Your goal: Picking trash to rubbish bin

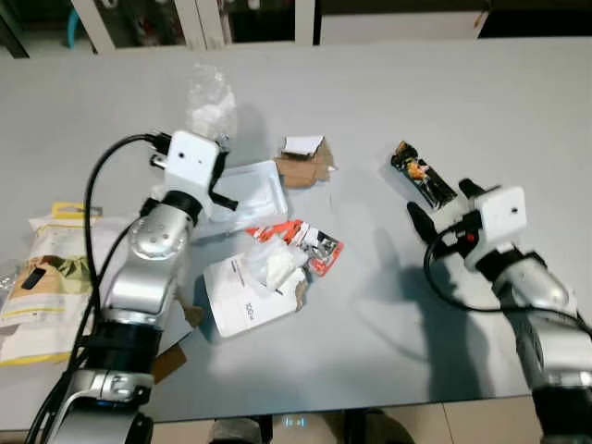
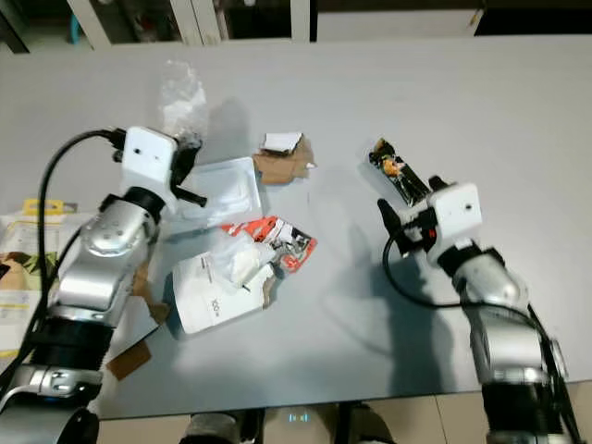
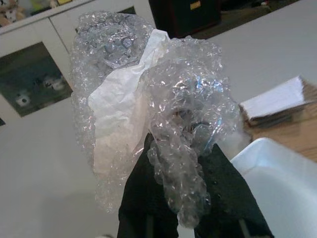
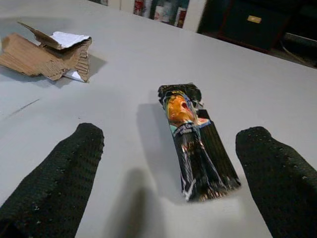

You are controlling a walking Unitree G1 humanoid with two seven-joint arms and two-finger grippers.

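Left wrist view has the left gripper [image 3: 190, 208] clamped on a wad of clear bubble wrap [image 3: 148, 104] with a bit of white paper tucked inside, the black fingers [image 3: 143, 193] pinching it from below. From the head camera you can see that same wad held up off the grey table [image 1: 481, 83], just behind a white plastic tray [image 1: 250, 194]. Right next to the tray there's torn brown cardboard [image 1: 305, 165] with a white scrap on top, a red-and-white wrapper [image 1: 310, 242], and a white pouch [image 1: 245, 296] with crumpled clear plastic lying on it. Over at the table's left edge sits a yellow-and-white snack bag [image 1: 42, 282].

Right gripper [image 4: 171, 173] is spread wide, fingers either side of a dark snack wrapper [image 4: 193, 144] with orange print, not touching it. The wrapper lies flat on the table, well apart from the main trash pile, with the cardboard off to its left.
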